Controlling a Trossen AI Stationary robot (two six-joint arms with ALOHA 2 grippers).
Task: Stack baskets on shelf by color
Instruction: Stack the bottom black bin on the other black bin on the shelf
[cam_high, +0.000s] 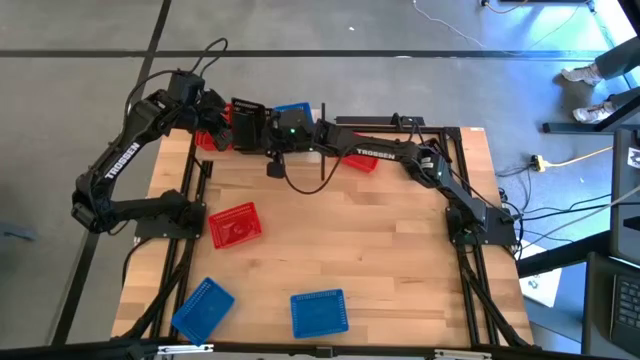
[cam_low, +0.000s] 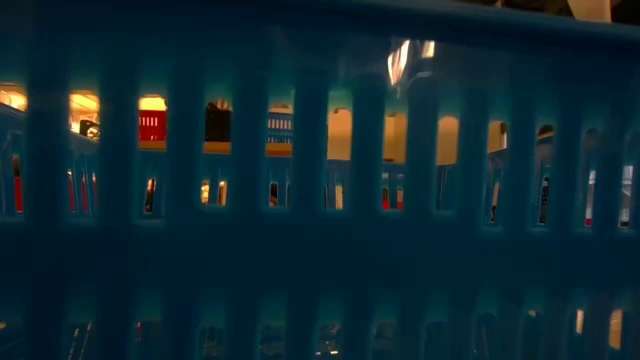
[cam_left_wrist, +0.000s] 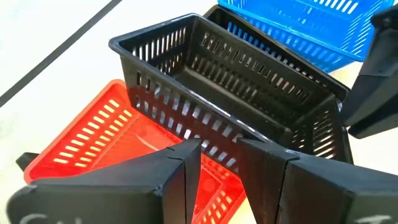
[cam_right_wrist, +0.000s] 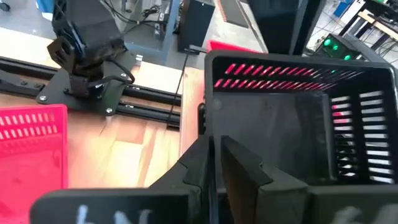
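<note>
Wooden tabletop (cam_high: 350, 240) carries three red baskets (cam_high: 235, 226) and three blue baskets (cam_high: 318, 312); grey floor surrounds it. Left gripper (cam_left_wrist: 217, 162) is part open, right gripper (cam_right_wrist: 216, 152) pinches a black basket (cam_left_wrist: 236, 93) rim.

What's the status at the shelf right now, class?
Both grippers at the far shelf: left gripper part open, right gripper shut on a black basket rim. Red basket beside it. Nothing blocking.

Counted in the high view: three blue baskets (cam_high: 320, 312), (cam_high: 203, 307), (cam_high: 292, 110); three red baskets (cam_high: 235, 225), (cam_high: 362, 160), (cam_high: 208, 138). Two black baskets are seen before the left gripper (cam_left_wrist: 217, 163).
</note>
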